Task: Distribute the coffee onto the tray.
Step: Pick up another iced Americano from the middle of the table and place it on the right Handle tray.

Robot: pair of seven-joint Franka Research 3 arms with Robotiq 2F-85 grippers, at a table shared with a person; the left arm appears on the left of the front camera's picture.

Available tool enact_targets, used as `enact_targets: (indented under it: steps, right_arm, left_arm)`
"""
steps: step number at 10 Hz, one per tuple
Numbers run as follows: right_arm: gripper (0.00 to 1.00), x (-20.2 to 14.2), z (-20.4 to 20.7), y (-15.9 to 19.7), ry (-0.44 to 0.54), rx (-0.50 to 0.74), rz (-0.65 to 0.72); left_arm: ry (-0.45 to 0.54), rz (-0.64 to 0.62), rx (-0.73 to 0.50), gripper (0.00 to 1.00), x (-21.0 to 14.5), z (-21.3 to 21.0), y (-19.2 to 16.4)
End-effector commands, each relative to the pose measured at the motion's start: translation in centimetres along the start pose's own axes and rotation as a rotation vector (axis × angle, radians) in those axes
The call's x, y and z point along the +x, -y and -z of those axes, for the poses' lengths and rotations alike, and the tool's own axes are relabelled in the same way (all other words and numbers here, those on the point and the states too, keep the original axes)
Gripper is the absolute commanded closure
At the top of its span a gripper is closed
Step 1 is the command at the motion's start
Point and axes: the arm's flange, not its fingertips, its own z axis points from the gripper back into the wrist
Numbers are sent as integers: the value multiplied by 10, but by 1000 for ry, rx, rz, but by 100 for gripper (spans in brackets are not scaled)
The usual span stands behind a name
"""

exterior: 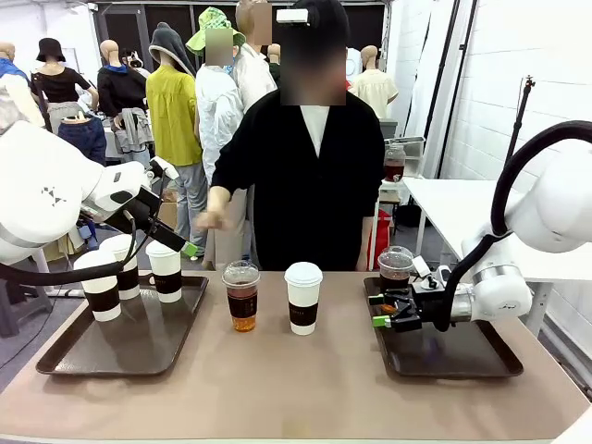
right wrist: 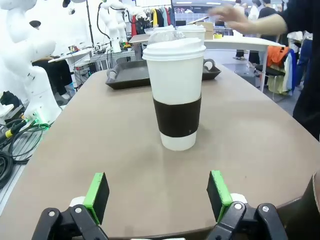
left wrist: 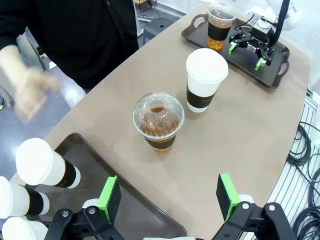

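Brown L tray (exterior: 139,347): 3 paper cups (exterior: 166,271); R tray (exterior: 462,356): iced cup (exterior: 395,268).

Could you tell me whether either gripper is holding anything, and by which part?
Nothing is held. The left gripper is open and empty; the right gripper stands open, short of a white paper cup.
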Motion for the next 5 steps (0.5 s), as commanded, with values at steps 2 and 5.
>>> enact_targets:
  steps: [2, 5]
  right_arm:
    - [0, -1, 13, 11, 22, -29, -18]
    - [0, -1, 18, 13, -1, -6, -13]
  left_arm:
    - [8, -2, -13, 0, -2, -1, -2]
    - [8, -2, -13, 0, -2, -1, -2]
